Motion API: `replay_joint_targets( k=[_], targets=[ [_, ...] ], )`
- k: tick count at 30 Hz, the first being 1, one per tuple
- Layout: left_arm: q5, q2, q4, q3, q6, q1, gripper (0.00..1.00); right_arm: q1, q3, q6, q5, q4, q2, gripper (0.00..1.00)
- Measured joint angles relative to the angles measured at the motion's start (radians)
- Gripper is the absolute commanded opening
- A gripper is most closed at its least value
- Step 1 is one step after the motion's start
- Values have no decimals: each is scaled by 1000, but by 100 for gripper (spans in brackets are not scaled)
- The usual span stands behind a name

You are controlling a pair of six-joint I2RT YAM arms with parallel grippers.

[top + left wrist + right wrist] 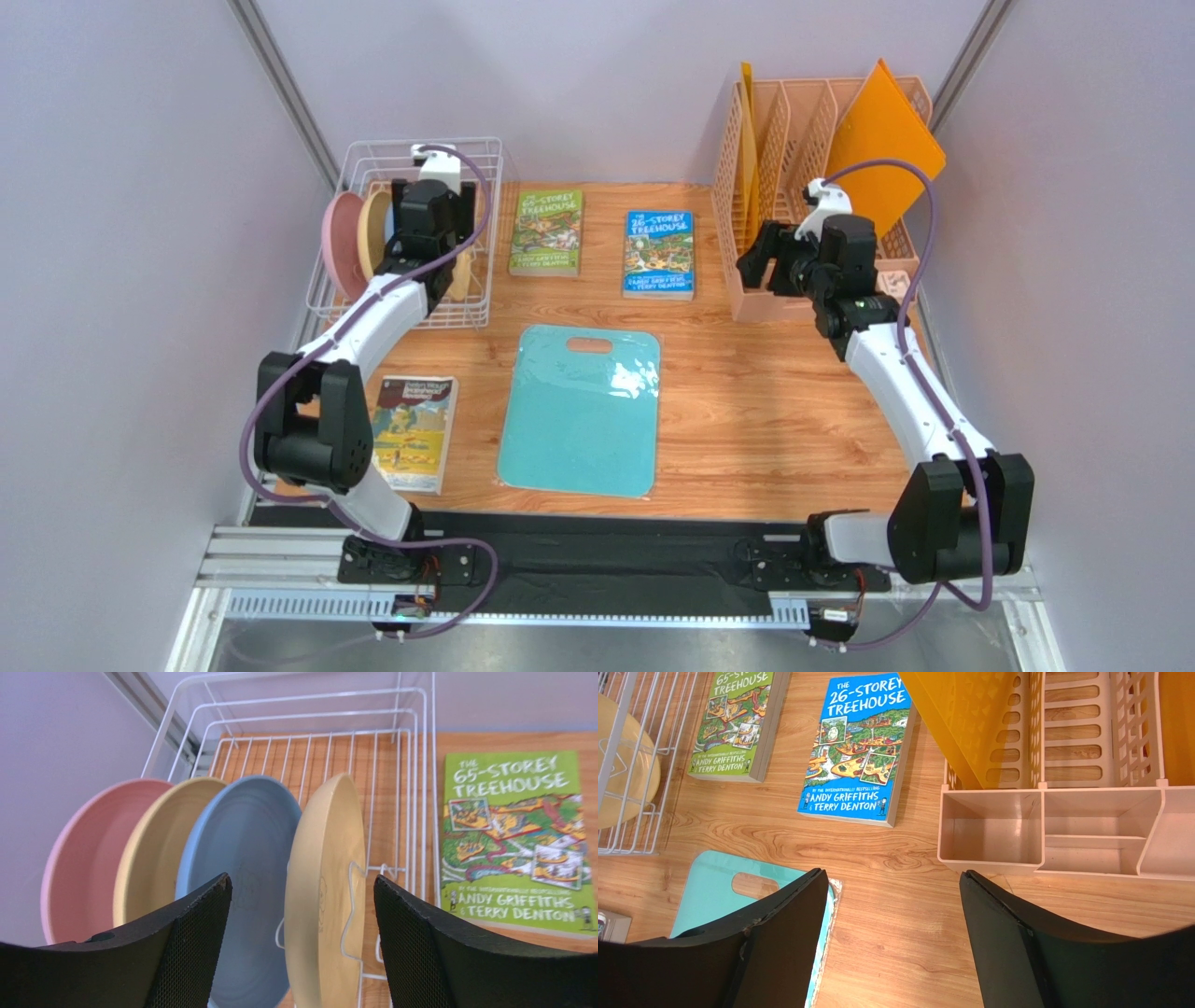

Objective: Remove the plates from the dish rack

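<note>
Left wrist: your left end effector (302, 882) is released, framing the rightmost tan plate (328, 833), which stands with three others in the rack (414, 756) at ten o'clock. First pick is pending: lower, clench the rim, lift. Right end effector (892, 875) hangs released.

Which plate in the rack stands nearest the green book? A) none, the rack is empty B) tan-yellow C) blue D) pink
B. In the left wrist view a tan-yellow plate stands at the end of the dish rack beside the green book, with the blue plate next.
</note>
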Motion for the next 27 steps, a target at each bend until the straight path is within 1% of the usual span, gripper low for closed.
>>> replay_joint_targets(
  k=[1,3,4,6,7,8,9,10,11,13,20,22,27],
  targets=[
    [-16,11,-4,0,4,-4,72,0,0,0,0,-3,0,74],
    [-60,38,-18,5,14,-13,67,0,0,0,0,-7,0,74],
    [-73,48,-21,6,16,-14,60,0,0,0,0,-8,0,72],
    [-109,65,-25,7,25,-18,53,0,0,0,-1,-8,0,71],
    [-130,72,-24,7,27,-19,44,0,0,0,-1,-8,0,71],
    [-148,77,-24,7,29,-20,40,0,0,0,0,-8,0,71],
    [-165,82,-22,7,34,-20,32,0,0,0,0,-8,0,70],
    [-176,84,-22,6,35,-21,21,0,0,0,0,-8,0,70],
    [-185,85,-21,5,39,-23,15,0,0,0,0,-8,0,70],
    [-205,86,-22,4,53,-33,0,0,0,0,0,-8,0,71],
    [-321,87,-16,-3,127,-69,0,0,0,0,0,-8,0,72],
    [-352,87,-8,-3,146,-82,0,0,0,0,0,-10,0,74],
    [-444,85,53,-2,220,-121,0,0,0,-1,-2,-25,0,77]
  ],
)
